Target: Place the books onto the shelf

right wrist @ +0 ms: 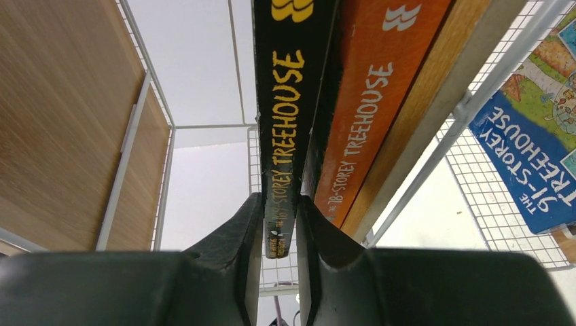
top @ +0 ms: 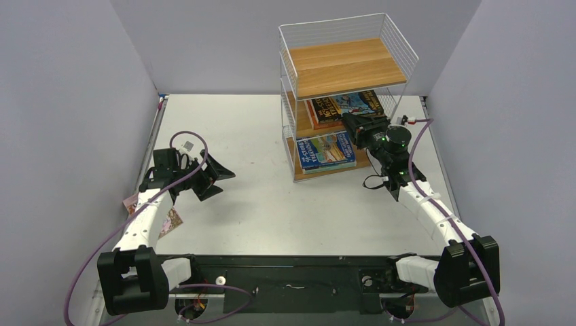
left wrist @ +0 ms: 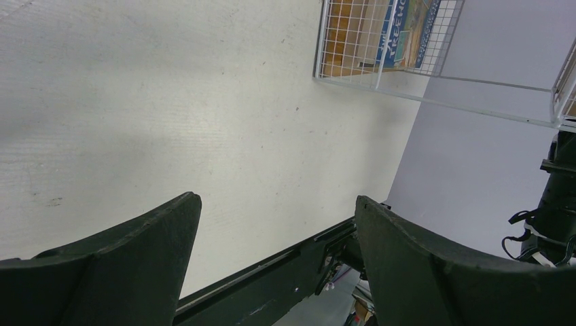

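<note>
The shelf (top: pixel 406 51) stands at the back right, a white wire rack with wooden boards. On its middle tier an orange book (top: pixel 325 109) lies under a dark black-and-blue book (top: pixel 360 103). My right gripper (top: pixel 350 129) reaches into that tier from the right. In the right wrist view it (right wrist: pixel 280 204) is shut on the black book's spine (right wrist: pixel 289 102), right beside the orange book (right wrist: pixel 367 102). A blue book (top: pixel 326 149) lies on the lowest tier. My left gripper (top: pixel 221 183) hangs open over the table's left side, holding nothing (left wrist: pixel 278 200). A pink book (top: pixel 172 222) lies partly under the left arm.
The top board (top: pixel 350 64) carries nothing. The shelf's wire corner (left wrist: pixel 380 75) and blue book (left wrist: pixel 401 27) show in the left wrist view, with the right arm (left wrist: pixel 557 204) at the edge. Grey walls close in the table on three sides.
</note>
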You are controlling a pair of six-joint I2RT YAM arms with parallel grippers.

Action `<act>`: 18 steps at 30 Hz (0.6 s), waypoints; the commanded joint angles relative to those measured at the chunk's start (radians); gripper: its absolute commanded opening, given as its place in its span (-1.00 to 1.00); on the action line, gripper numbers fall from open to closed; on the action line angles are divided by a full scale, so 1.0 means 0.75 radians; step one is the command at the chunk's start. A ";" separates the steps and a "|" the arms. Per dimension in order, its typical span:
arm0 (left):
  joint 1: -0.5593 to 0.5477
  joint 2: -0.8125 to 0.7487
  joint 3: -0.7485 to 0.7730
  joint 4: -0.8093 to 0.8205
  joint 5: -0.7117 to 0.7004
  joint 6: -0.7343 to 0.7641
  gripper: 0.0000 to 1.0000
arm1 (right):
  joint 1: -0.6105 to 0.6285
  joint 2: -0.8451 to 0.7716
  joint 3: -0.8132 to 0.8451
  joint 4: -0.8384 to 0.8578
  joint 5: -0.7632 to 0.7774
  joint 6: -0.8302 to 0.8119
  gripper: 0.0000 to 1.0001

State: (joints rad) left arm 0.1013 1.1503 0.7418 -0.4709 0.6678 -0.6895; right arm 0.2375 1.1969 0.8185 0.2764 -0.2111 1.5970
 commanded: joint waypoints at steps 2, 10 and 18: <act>0.011 -0.002 0.014 0.027 0.015 0.028 0.64 | 0.011 -0.020 0.030 0.068 -0.008 -0.019 -0.94; 0.011 0.000 0.016 0.022 0.011 0.027 0.63 | 0.019 -0.006 0.043 0.062 -0.009 -0.025 -0.96; 0.012 0.006 0.023 0.021 0.012 0.029 0.63 | 0.033 -0.002 0.044 0.060 0.003 -0.021 -0.96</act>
State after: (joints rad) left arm 0.1013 1.1507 0.7422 -0.4709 0.6678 -0.6895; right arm 0.2459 1.1969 0.8185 0.2749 -0.2127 1.5867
